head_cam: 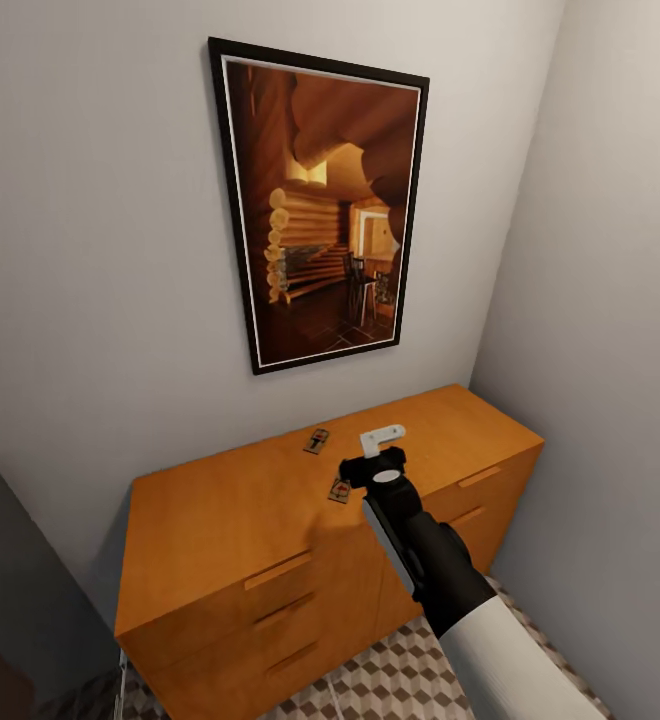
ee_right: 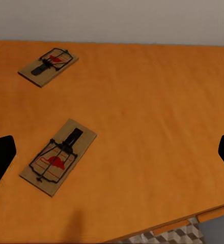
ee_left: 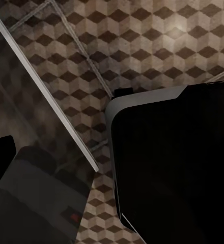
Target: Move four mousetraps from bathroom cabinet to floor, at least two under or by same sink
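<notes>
The right gripper [head_cam: 382, 441] hangs above the cabinet [head_cam: 230, 520] top, its fingers spread wide with nothing between them. Just beside it a mousetrap [ee_right: 58, 155] lies flat on the top, and a second trap [ee_right: 48, 66] lies farther back toward the wall, below a framed picture [head_cam: 320, 215]. The left wrist view looks down on patterned floor [ee_left: 142, 46]; I cannot tell the left gripper's state.

A home bathroom corner: cube-patterned floor tiles [head_cam: 410, 680], wooden drawer cabinet [head_cam: 230, 520], framed picture [head_cam: 320, 210] on the wall.

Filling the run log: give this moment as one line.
phase: reach | right hand: open, above cabinet top | mousetraps there: near, far | held: nothing
</notes>
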Motion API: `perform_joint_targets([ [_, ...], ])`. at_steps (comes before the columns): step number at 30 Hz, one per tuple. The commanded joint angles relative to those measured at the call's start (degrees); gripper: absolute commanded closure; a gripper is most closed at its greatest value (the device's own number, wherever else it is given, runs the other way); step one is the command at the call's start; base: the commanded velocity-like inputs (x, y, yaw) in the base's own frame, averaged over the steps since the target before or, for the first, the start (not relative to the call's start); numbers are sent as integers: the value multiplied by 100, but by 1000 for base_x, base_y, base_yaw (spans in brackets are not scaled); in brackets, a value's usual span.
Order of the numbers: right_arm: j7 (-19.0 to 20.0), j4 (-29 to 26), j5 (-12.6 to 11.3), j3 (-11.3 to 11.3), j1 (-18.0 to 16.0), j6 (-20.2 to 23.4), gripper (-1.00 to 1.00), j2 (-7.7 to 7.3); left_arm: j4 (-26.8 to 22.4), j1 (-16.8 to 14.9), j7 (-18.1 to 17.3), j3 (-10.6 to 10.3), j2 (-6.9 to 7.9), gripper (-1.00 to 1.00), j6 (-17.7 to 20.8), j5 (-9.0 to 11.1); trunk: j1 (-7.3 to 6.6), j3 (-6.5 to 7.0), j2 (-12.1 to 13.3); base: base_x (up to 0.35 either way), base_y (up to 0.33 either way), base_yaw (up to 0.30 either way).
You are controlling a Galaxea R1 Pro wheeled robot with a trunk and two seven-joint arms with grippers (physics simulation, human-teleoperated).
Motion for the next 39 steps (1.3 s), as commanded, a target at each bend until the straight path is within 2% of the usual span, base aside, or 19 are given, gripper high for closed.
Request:
perform_joint_targets([
  [1, -28, -3, -62, 17, -7, 32, -100, 0, 24, -10, 7, -48, -3, -100, -42, 42, 4, -13, -13, 0, 0, 0],
  [8, 132, -6, -162, 31, -7, 22, -100, 0, 24, -10, 7, -47, -3, -100, -42, 42, 4, -13, -13, 0, 0, 0],
  [15, 929, -12, -141, 10, -7, -3, -100, 0, 24, -10, 7, -48, -3, -100, -42, 42, 4, -13, -13, 0, 0, 0],
  [25, 1026, -12, -134, -11, -7, -30, -100, 0, 24, -10, 7, -49, -3, -100, -42, 42, 4, -13, -13, 0, 0, 0],
  [30, 1056, -12, -146, -29, -7, -185, -100, 0, 24, -10, 7, -46, -3, -100, -42, 42, 4, -13, -13, 0, 0, 0],
  [34, 1150, -12, -154, -160, -7, -236, -100, 0, 24, -10, 7, -46, -3, -100, -42, 42, 4, -13, -13, 0, 0, 0],
  [39, 1501, -5, -142, -489, -7, -248, -100, 0, 24, -10, 7, -46, -3, -100, -42, 42, 4, -13, -13, 0, 0, 0],
])
